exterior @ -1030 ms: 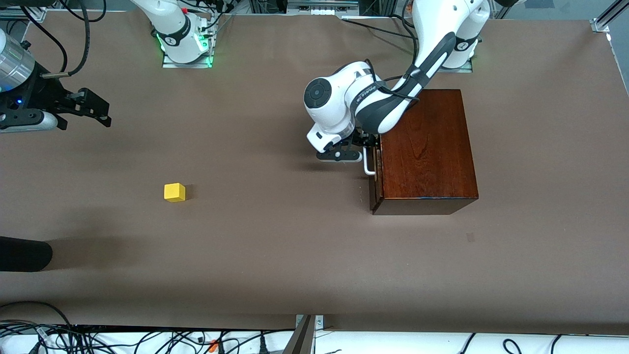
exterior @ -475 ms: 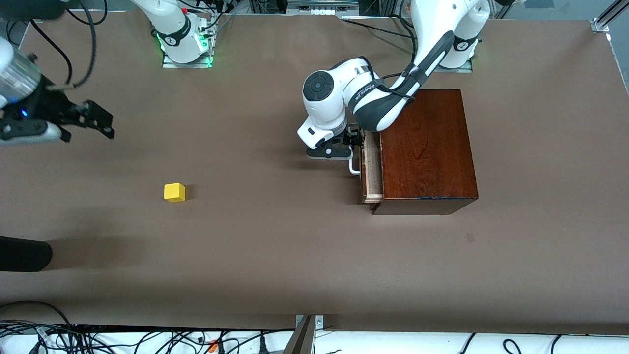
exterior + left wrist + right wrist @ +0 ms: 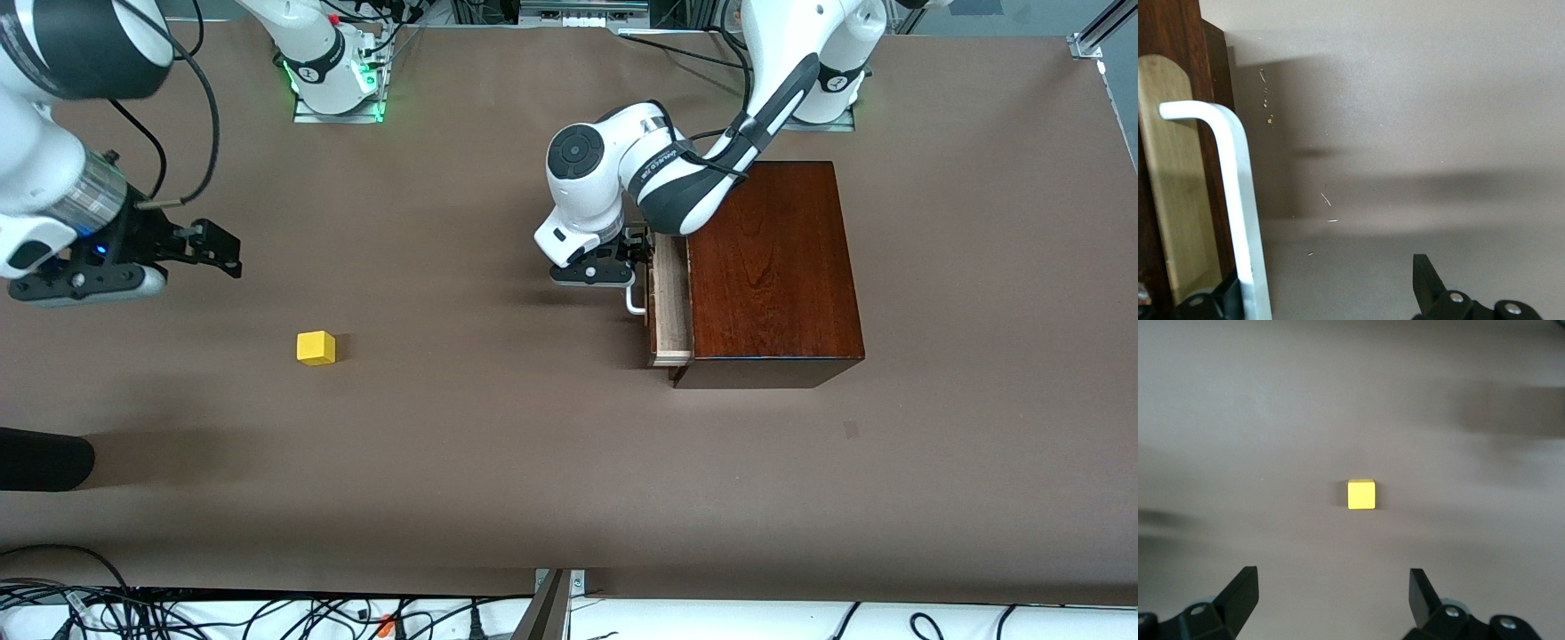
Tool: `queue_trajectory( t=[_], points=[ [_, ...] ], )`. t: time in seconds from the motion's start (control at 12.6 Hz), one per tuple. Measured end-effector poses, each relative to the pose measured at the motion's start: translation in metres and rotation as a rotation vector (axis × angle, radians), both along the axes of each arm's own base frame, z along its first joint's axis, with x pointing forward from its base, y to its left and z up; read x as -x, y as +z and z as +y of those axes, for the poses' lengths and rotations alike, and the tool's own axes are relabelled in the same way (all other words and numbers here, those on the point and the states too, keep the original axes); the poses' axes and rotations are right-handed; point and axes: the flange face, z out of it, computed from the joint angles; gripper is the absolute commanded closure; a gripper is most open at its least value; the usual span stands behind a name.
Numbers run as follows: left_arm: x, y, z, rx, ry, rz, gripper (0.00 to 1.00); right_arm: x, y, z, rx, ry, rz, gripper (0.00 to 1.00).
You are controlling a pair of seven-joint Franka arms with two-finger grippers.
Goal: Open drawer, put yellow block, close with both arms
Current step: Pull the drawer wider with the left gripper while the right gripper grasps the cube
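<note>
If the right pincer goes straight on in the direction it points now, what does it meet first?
Probably the yellow block: in the right wrist view it sits centred ahead of the open right pincer, with only bare table around it. How far ahead is unclear, so it might reach the table just short of the block.

The left arm (image 3: 711, 178) reaches from its base at twelve o'clock, elbow folded, wrist bent down; the left gripper (image 3: 622, 267) has its fingers (image 3: 1428, 280) spread wide. The right gripper (image 3: 213, 249) hangs in the air, pointing toward three o'clock, fingers (image 3: 1241, 593) wide apart.
</note>
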Motion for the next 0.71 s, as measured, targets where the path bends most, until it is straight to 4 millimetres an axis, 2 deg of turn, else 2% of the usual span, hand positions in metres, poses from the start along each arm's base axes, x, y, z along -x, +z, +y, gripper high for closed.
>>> queue_trajectory(
  t=[0.08,0.32,0.48,0.71],
  points=[
    [0.000,0.000,0.000,-0.002,-0.002,-0.001,0.00,-0.004,-0.014,0.000,0.002,0.009,0.024,0.00],
    [0.002,-0.001,-0.002,-0.007,-0.010,-0.006,0.00,-0.022,-0.077,0.000,0.007,0.015,0.109,0.00],
    [0.004,-0.002,-0.004,-0.015,-0.020,-0.013,0.00,-0.035,-0.119,0.000,0.004,0.011,0.105,0.00],
    [0.008,-0.003,-0.008,-0.027,-0.042,-0.027,0.00,-0.030,-0.175,-0.002,0.002,0.008,0.084,0.00]
  ],
)
